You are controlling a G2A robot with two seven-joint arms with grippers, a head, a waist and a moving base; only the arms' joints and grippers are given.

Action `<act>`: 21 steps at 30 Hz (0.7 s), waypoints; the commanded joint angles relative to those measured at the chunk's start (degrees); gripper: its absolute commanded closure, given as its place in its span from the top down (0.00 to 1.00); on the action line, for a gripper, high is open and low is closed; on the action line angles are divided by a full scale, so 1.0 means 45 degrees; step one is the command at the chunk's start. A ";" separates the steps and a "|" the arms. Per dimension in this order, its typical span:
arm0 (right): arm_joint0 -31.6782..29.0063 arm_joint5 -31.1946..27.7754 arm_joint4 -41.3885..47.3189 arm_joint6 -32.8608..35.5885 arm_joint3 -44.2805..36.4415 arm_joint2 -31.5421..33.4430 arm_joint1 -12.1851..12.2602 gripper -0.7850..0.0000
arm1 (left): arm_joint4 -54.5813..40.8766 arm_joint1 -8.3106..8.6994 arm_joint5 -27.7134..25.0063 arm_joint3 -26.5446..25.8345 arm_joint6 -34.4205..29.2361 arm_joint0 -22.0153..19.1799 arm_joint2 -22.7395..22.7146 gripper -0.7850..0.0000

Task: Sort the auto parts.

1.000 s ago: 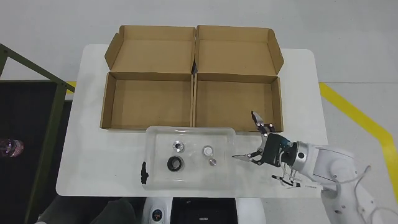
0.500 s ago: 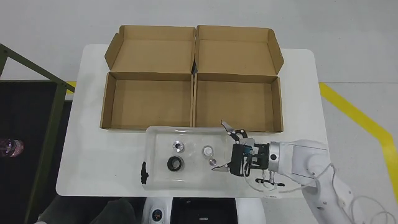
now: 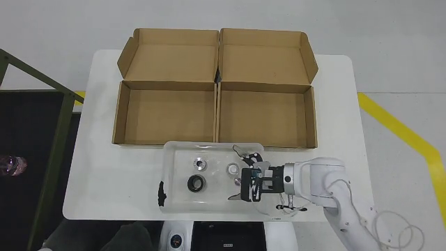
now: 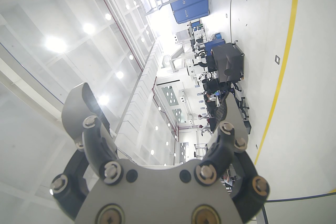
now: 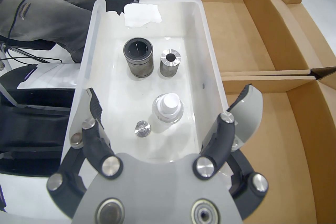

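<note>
A clear plastic bin at the table's front holds several parts. They are a dark ring bearing, a steel cylinder, a white-capped part and a small silver stud. My right gripper hangs open over the bin's right end, its fingers spread either side of the white-capped part and the stud, holding nothing. My left gripper points up at a hall ceiling, open and empty.
Two open cardboard boxes, left and right, stand side by side just behind the bin with flaps folded back. Black tape marks the bin's left end. A dark cart stands left of the table.
My right arm has swung left from the bare table beside the bin to over the bin's right end, fingers still spread. The parts have not moved.
</note>
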 commanded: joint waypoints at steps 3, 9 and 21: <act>0.0253 0.0153 0.0017 0.0162 0.0367 -0.0364 -0.0015 1.00 | 0.0000 0.0000 0.0000 0.0000 0.0000 0.0000 0.0000 1.00; 0.0615 0.0366 0.0042 0.0405 0.0769 -0.0678 -0.0013 0.83 | 0.0000 0.0000 0.0000 0.0000 0.0000 0.0000 0.0000 1.00; 0.0870 0.0849 -0.0201 0.0923 0.1153 -0.0951 0.0063 0.48 | 0.0000 0.0000 0.0000 0.0000 0.0000 0.0000 0.0000 1.00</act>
